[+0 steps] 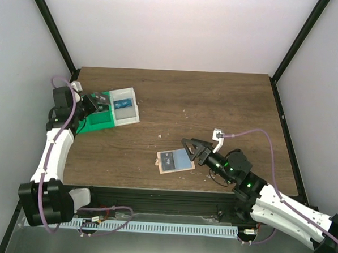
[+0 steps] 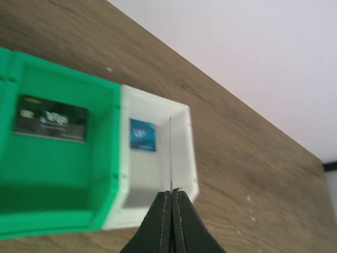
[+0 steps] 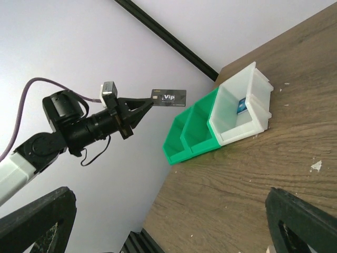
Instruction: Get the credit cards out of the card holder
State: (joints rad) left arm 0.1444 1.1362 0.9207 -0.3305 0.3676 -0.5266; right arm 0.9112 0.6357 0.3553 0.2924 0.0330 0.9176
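The left pincer (image 2: 171, 194) is clamped tight on a dark credit card (image 3: 168, 97) with white print. It pinches the card by one short end and holds it in the air above the bins. From its own wrist camera the card shows only as a thin edge-on line over the white bin (image 2: 191, 153). The right pincer (image 1: 194, 145) stands spread wide with nothing between its fingers, high above the right end of the card holder (image 1: 176, 161); it does not touch the sleeve. The card holder lies flat on the desk (image 1: 215, 100) near the front edge, towards the middle, and is tan with a pale blue panel and a dark patch with pale print at its left end. At the desk's far left the green bin (image 2: 66, 174) and the white bin sit side by side, touching. A second dark card (image 2: 50, 118) lies in the green compartment next to the white bin, and a blue card (image 2: 143, 135) lies inside the white bin.
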